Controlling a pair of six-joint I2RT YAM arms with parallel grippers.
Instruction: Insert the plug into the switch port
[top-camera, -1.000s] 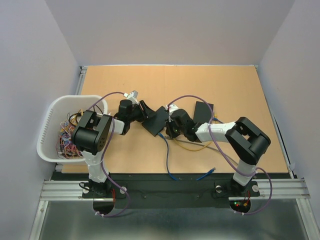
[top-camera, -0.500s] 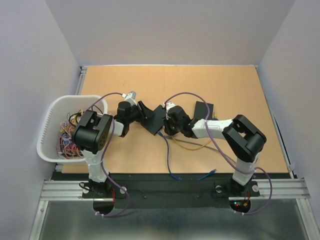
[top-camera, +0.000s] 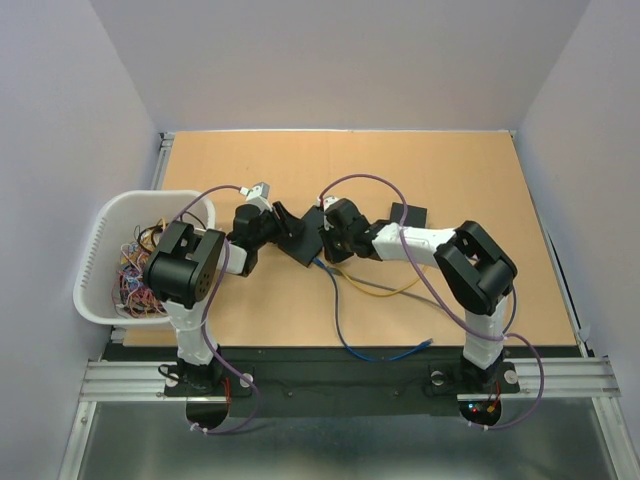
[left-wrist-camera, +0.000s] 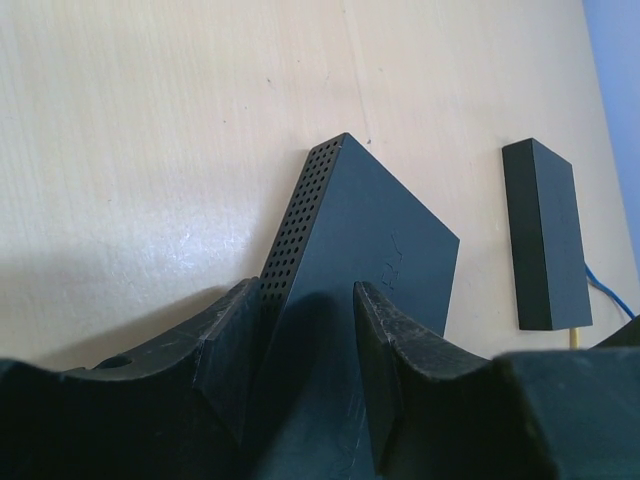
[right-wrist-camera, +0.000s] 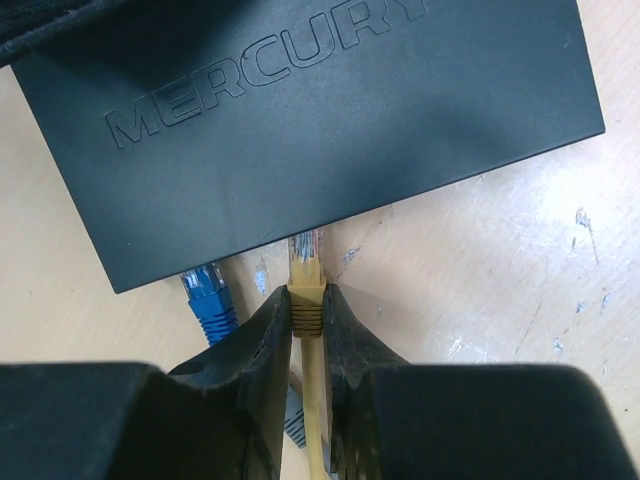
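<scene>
- We see the left gripper (left-wrist-camera: 305, 312) half open around the Mercury switch (left-wrist-camera: 370, 230). One finger (left-wrist-camera: 235, 330) presses the perforated side wall and the other sits on the flat top face, so the box is clamped between them.
- In the left wrist view the Mercury switch stands tilted, with one corner raised off the wooden table (left-wrist-camera: 150, 120).
- From above, the left gripper (top-camera: 290, 225) and the right gripper (top-camera: 322, 248) meet at the Mercury switch (top-camera: 303, 243), a little left of the table's (top-camera: 450, 170) middle.
- The right gripper (right-wrist-camera: 305, 300) is nearly closed. Its two fingers (right-wrist-camera: 265, 330) pinch the boot of the yellow plug (right-wrist-camera: 304, 262) from both sides.
- The plug's clear tip points at the near edge of the Mercury switch (right-wrist-camera: 300, 120) and touches it, just below the raised brand lettering. We cannot tell whether it is seated in a port or only resting at the edge.
- A blue plug (right-wrist-camera: 205, 292) lies just to the left of the yellow one, its tip also against the same edge.
- The yellow cable (top-camera: 385, 292) curves off to the right and the blue cable (top-camera: 335, 310) trails from the switch toward the near edge of the table.
- A second black box (top-camera: 408, 214) lies flat beyond the right arm, apart from the switch. The left wrist camera shows it (left-wrist-camera: 545, 235) as a narrow slab.
- A white basket (top-camera: 100, 240) with a tangle of coloured cables in it stands at the table's left edge, beside the left arm.
</scene>
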